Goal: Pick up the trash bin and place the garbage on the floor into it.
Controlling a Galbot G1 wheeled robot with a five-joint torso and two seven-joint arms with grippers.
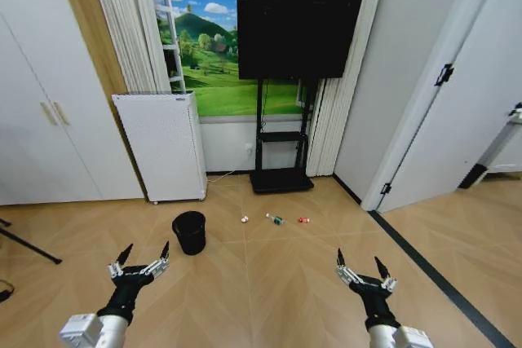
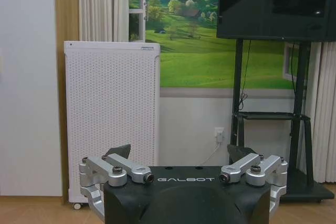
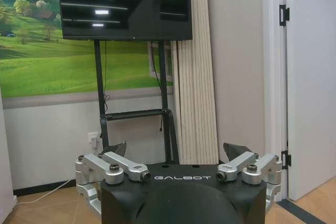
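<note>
You have not started yet. The black trash bin (image 1: 189, 231) stands on the floor (image 1: 269, 283) near the white heater (image 1: 163, 146). The scrap (image 1: 244, 219), bottle (image 1: 275, 219) and red-white bit (image 1: 303, 220) lie beside the bin. Your left gripper (image 1: 143, 257) and right gripper (image 1: 361, 267) hang open, holding nothing.

left arm: reached forward low at the left, wrist level | left gripper (image 1: 143, 253): fingers spread wide (nothing held) | right arm: reached forward low at the right | right gripper (image 1: 362, 265): fingers spread wide, nothing held
</note>
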